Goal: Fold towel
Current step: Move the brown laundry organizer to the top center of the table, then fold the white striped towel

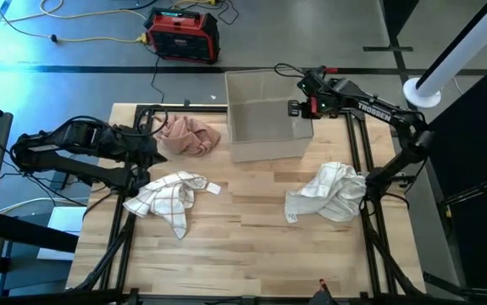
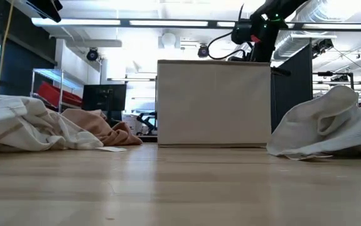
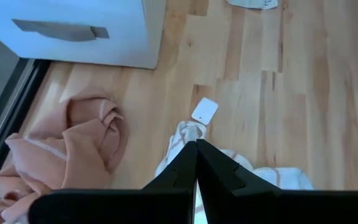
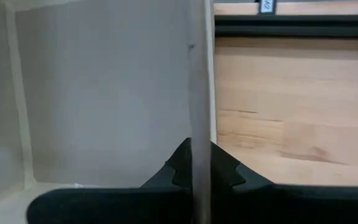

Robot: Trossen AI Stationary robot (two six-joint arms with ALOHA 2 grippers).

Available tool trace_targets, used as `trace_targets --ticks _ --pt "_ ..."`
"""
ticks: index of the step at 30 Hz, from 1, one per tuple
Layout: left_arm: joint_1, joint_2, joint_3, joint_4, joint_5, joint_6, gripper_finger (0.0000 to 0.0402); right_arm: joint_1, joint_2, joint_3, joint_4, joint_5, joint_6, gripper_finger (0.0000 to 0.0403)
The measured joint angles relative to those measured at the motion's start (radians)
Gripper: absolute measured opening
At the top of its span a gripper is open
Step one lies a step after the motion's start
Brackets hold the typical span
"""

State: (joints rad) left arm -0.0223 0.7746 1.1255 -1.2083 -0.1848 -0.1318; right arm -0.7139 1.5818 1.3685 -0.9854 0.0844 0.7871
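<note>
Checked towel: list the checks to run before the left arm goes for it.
1. Left gripper open for a grasp: not ok, fingers closed together.
2. Left gripper over the checked towel: ok, it is above the towel's edge.
3. Checked towel lying flat: not ok, crumpled.
4. Pink towel apart from it: ok, wood shows between them.
5. Right gripper free to help: not ok, it is closed on the bin wall.
6. Bare table for folding: ok, between and in front of the towels.
</note>
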Motion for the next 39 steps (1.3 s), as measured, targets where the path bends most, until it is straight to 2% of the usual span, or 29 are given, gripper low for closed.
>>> trace_targets --ticks 7,10,21,25,31,35,39 --pt "0.000 0.000 0.000 0.001 -0.005 -0.046 0.0000 0.000 0.000 0.000 -0.005 0.048 0.061 0.0001" --pt "0.000 0.000 0.000 0.001 -0.005 -0.051 0.0000 0.000 0.000 0.000 -0.003 0.058 0.087 0.0016" --pt "0.000 0.000 0.000 0.001 -0.005 -0.076 0.0000 0.000 -0.028 0.000 0.023 0.060 0.114 0.0149" --pt "0.000 0.000 0.000 0.001 -0.005 -0.075 0.0000 0.000 -0.128 -0.001 0.080 0.061 0.070 0.0168" --pt "0.000 0.010 0.000 0.002 -0.011 -0.068 0.0000 0.024 -0.364 0.000 0.159 0.031 -0.045 0.0169" --pt "0.000 0.036 -0.001 0.026 -0.010 -0.072 0.0000 0.104 -0.494 0.000 0.134 -0.056 -0.143 0.0169" --pt "0.000 0.073 -0.001 0.096 0.018 -0.076 0.0000 0.246 -0.569 0.000 0.044 -0.122 -0.226 0.0169"
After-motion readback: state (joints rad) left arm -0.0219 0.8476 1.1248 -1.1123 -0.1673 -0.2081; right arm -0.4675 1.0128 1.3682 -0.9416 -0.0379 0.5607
